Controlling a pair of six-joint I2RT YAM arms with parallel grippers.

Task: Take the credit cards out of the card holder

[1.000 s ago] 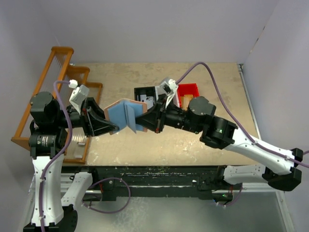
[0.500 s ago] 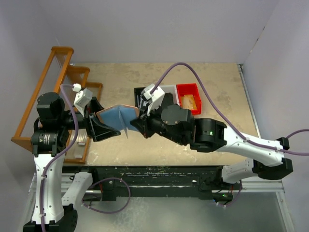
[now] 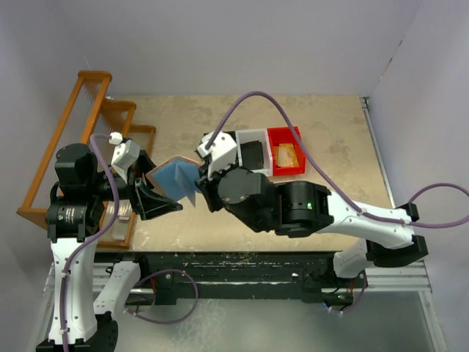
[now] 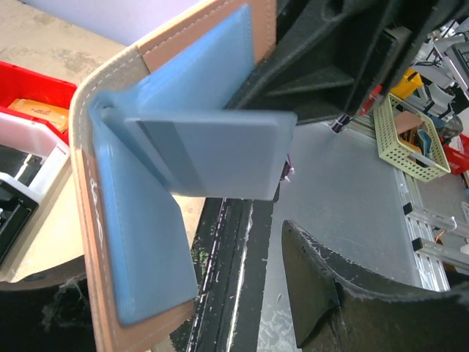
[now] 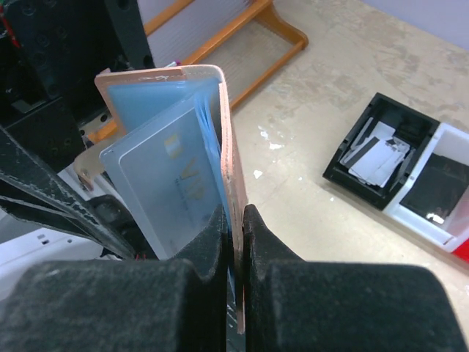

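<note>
From above, the left gripper (image 3: 165,196) and right gripper (image 3: 207,187) meet at the open holder (image 3: 176,176), above the table (image 3: 322,125).

Left wrist: the fingers are spread, and one finger (image 4: 330,293) stands clear of the holder's blue lining.

Right wrist: the fingers (image 5: 212,246) pinch the holder's tan wall, with a pale card (image 5: 165,183) tucked inside.

A robotics lab: walled test table (image 3: 322,117) on metal rail (image 3: 242,264).
</note>
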